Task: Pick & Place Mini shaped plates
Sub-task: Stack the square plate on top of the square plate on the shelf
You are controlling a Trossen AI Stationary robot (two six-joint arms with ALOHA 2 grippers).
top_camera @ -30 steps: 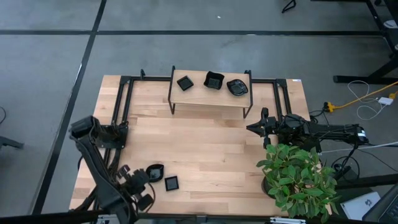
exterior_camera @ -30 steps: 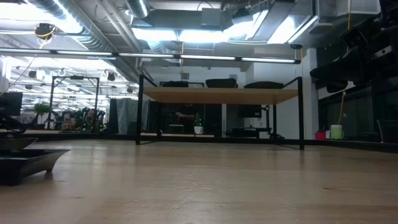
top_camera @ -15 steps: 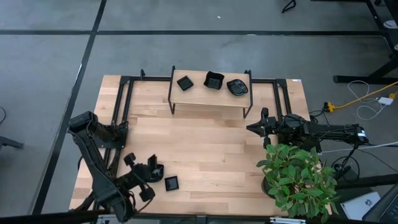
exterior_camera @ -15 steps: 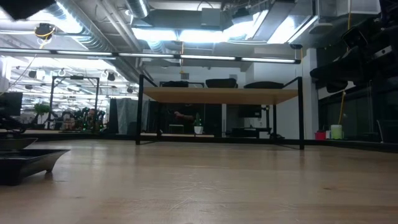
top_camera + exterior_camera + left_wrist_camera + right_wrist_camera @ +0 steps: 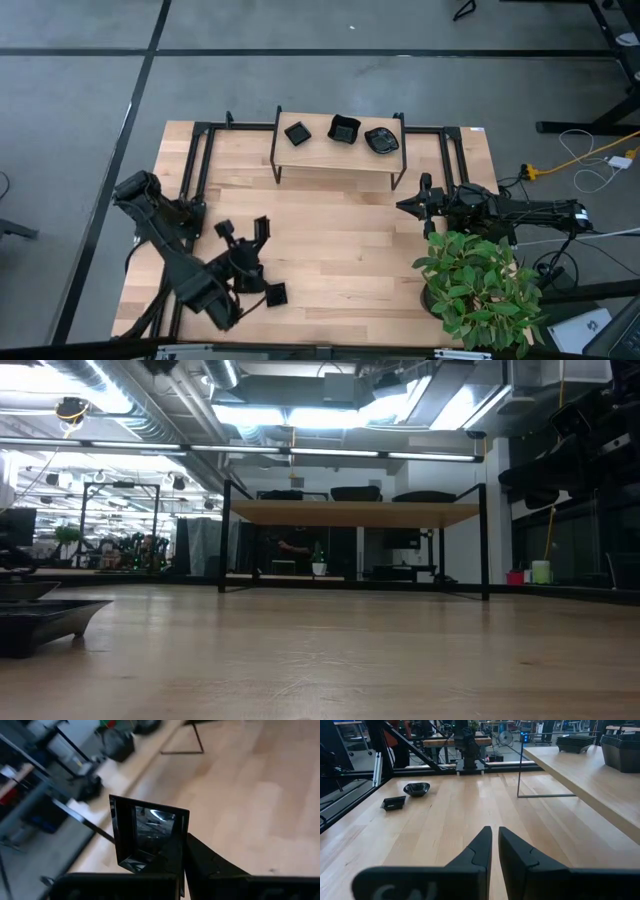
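Clamped tight, my left claw (image 5: 180, 857) grips a square mini plate (image 5: 147, 832) by one rim, so the dish stands on edge with its glossy hollow facing the wrist camera. In the high view that claw (image 5: 255, 238) hangs above the near left part of the tabletop (image 5: 340, 250).

At the tabletop's far edge stands the raised wooden shelf (image 5: 340, 155), and I judge that to be where this dish is going. A potted plant (image 5: 480, 280) fills the near right corner. My right claw (image 5: 405, 207) waits beside it, fingers almost together and holding nothing.

Three stacks of plates already sit in a row on the shelf: a square one (image 5: 297, 133), a deeper one (image 5: 344, 130) and a rounded one (image 5: 381, 140). On the tabletop below my left arm lies another small square plate (image 5: 275, 294), and the right wrist view shows a rounded dish (image 5: 416, 788) close by it.

To carry well, I should hold my grip firm, since glossy ware pinched on a thin rim may slip. I should rise clear of the shelf's frame, level the dish over a bare patch, and lower it flat before letting go.
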